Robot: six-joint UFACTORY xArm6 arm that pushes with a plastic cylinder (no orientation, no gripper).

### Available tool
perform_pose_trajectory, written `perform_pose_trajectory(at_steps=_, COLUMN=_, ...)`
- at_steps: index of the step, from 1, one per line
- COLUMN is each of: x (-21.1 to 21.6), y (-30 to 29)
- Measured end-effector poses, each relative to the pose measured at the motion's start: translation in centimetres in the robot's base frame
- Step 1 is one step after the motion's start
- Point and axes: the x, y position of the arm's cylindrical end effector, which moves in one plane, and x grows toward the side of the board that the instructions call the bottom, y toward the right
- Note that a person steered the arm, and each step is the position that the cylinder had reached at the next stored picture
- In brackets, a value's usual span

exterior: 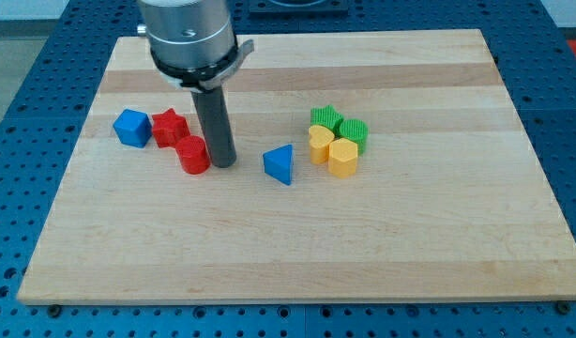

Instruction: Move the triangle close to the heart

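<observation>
Wooden board [297, 244], my tip [221, 163] beside red cylinder [193, 156], blue triangle [280, 164] apart

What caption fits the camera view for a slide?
My tip beside the red cylinder, left of the blue triangle.

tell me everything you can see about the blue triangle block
The blue triangle is a small, solid-looking wedge with a matte, plastic-like finish, lying on the wooden board near its middle. Nothing touches it. My tip stands apart to the view's left, beside the red cylinder. The yellow heart sits a short gap away on the view's right.
</observation>
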Motion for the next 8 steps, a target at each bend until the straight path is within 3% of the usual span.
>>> perform_pose_trajectory(at_steps=4, x=2.4, y=6.9)
perform_pose_trajectory(at_steps=8, x=5.2, y=6.9)
